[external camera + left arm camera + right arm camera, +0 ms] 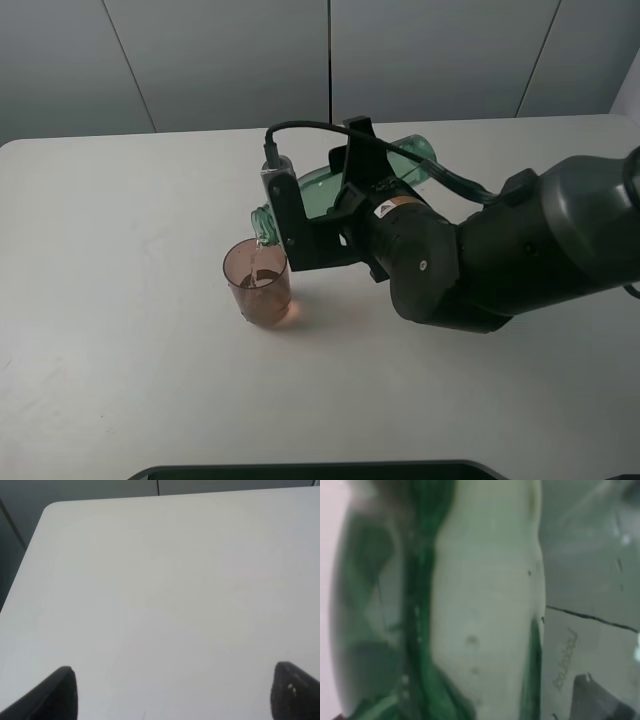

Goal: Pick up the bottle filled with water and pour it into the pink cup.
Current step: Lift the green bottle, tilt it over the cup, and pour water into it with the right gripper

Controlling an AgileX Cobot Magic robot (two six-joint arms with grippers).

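Observation:
The green-tinted bottle (316, 189) is tipped almost level above the table, its capless neck pointing down over the pink cup (258, 284). A thin stream of water (257, 256) runs from the neck into the cup, which stands upright with some liquid inside. My right gripper (342, 196) is shut on the bottle's body. Up close in the right wrist view, the bottle (470, 605) fills nearly the whole picture. My left gripper (172, 695) is open over bare table with nothing between its fingers (62, 692).
The white table (120, 250) reaches back to a grey panelled wall (230, 60). A dark flat edge (300, 470) lies along the front of the table. The right arm's bulky body (500, 250) hangs over the table's right half.

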